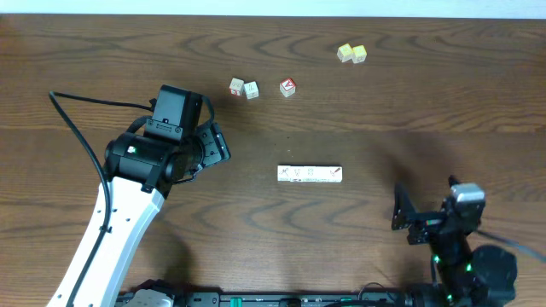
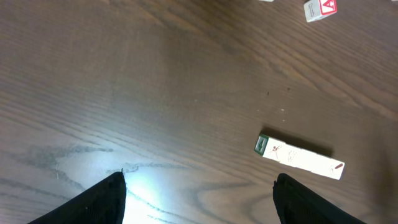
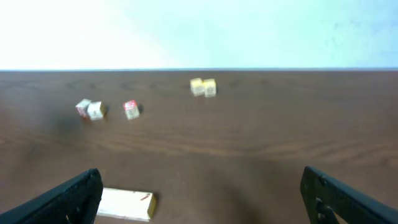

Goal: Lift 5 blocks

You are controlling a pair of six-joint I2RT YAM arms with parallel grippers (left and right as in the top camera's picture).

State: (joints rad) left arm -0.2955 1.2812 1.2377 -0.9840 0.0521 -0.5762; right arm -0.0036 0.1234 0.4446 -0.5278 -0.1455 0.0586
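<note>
Whitish blocks [image 1: 310, 174] lie in one touching row. Left gripper [image 2: 199, 182], right gripper [image 3: 200, 177]: jaws spread wide (both empty, off the row).

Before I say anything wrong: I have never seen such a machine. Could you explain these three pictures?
These are two robot arms at a wooden table. One picture looks down from above; the other two come from a camera on each wrist, so the dark shapes at the bottom are that arm's fingers. The left gripper and the right gripper are both open and hold nothing. On the table lie a row of whitish blocks set end to end, two loose whitish cubes, a cube with a red face and two pale yellow cubes.
</note>
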